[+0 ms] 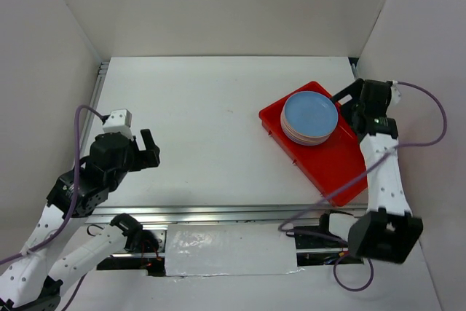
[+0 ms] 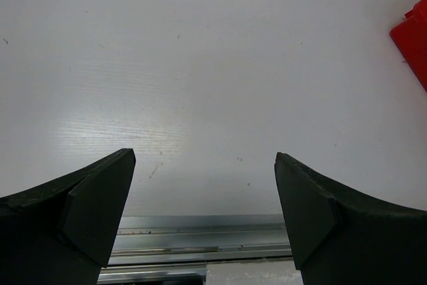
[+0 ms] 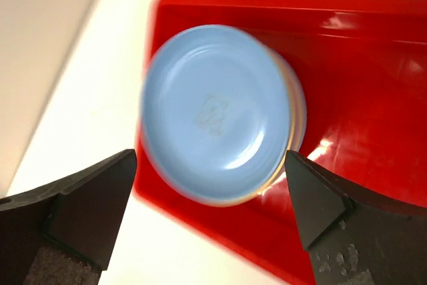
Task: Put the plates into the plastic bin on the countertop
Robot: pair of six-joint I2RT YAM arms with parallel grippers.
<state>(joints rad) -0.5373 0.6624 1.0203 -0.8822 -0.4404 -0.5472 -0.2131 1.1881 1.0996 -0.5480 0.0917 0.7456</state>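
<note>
Left claw [image 1: 148,151], lower left of the overhead view: jaws apart, empty. Table [image 1: 204,121]: no loose plates visible. Upper right: plates [image 1: 310,116] stacked in the bin [image 1: 331,162], blue one on top; count unreadable. Right claw [image 1: 348,111], just beside the stack: jaws apart, empty. Task judged complete or nearly so.

Plates [image 1: 310,116] stacked in bin [image 1: 342,165]

I count 1 red bin [image 1: 331,162], 1 stack of plates [image 1: 310,117] piled too tightly to count singly, and 2 grippers, the left gripper [image 1: 145,152] and the right gripper [image 1: 348,105].
</note>
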